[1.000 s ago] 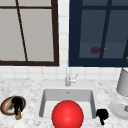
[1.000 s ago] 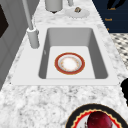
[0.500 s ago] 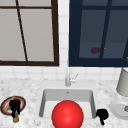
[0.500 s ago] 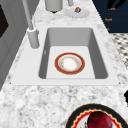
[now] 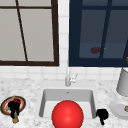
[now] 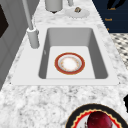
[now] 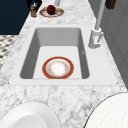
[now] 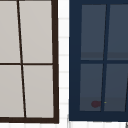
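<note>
Left of the sink (image 5: 42, 100), the left hand (image 5: 13, 107) hangs over a dark-rimmed plate (image 5: 23, 101) on the marble counter (image 5: 27, 87), and its fingers seem curled down around a small brownish object (image 5: 15, 119) that sticks out below them toward the counter's front edge. That plate carries a dark red fruit (image 7: 51, 9) (an apple or plum, too small to tell), which in the right side view sits at the plate's middle with the hand (image 7: 32, 3) and the brownish object (image 7: 33, 12) just beside the plate, at the far end of the counter from the sink. The right hand (image 5: 102, 115) hovers just off the sink's right front corner, between the basin and a white saucer (image 5: 117, 110); its fingers look bunched with one pointing down, and nothing shows in its grasp, though I cannot tell for certain.

Inside the sink, a red-rimmed plate (image 6: 69, 63) lies flat on the basin floor, about midway between front and back. A red ball (image 5: 67, 115) covers the front of the sink in the front view. Behind the sink stands the faucet (image 5: 68, 77), and to the right of the sink, past the saucer, a grey pot (image 5: 123, 83).
</note>
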You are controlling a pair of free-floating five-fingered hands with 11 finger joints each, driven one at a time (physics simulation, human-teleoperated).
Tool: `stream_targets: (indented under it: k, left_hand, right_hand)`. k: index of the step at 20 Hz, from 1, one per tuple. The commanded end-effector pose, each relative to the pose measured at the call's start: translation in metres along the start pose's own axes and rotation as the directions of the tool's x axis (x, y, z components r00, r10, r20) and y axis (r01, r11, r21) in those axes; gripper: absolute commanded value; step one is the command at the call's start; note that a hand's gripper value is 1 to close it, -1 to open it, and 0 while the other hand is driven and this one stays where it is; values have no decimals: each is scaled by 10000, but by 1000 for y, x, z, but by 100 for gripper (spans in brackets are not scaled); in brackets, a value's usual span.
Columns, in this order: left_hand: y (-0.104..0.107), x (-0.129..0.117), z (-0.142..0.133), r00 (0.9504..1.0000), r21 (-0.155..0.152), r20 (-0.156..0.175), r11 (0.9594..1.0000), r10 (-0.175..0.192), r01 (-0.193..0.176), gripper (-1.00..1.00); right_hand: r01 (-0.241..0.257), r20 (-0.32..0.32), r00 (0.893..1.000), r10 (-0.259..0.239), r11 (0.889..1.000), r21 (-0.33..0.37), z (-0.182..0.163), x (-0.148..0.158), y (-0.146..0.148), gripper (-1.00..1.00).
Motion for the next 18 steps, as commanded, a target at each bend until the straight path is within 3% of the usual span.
stream_targets:
  k: [1, 4, 6, 7, 8, 12, 14, 16, 18]
  left_hand:
    - [-11, -9, 8, 9935, 10, 311, 9940, -1091, 1091, 100]
    - [-31, 9, 7, 9930, -83, 314, 9934, -1142, 1145, 100]
    - [-24, 14, 9, 9947, -19, 265, 9950, -998, 999, 100]
    - [-21, 15, 9, 9947, 86, 229, 9950, -1001, 999, -100]
    - [-16, 21, 5, 9984, 569, 13, 9968, -562, 560, -100]
    - [-17, 24, 4, 9990, 392, 187, 9985, -395, 387, -100]
    - [-11, 29, 3, 9995, 120, 78, 9994, -313, 312, -100]
    - [-4, 39, 4, 9995, 89, -18, 9995, -307, 307, -100]
    - [-1, 42, 8, 10000, 168, -49, 9998, -49, 50, -100]
  right_hand:
    - [0, 0, 10000, 0, 10000, 0, 0, 0, 0, 0]
    - [0, 0, 10000, 0, 10000, 0, 0, 0, 0, 0]
    - [0, 0, 10000, 0, 10000, 0, 0, 0, 0, 0]
    - [0, 0, 10000, 0, 10000, 0, 0, 0, 0, 0]
    - [0, 0, 10000, 0, 10000, 0, 0, 0, 0, 0]
    - [0, 0, 10000, 0, 10000, 0, 0, 0, 0, 0]
    - [0, 0, 10000, 0, 10000, 0, 0, 0, 0, 0]
    - [0, 0, 10000, 0, 10000, 0, 0, 0, 0, 0]
    - [0, 0, 10000, 0, 10000, 0, 0, 0, 0, 0]
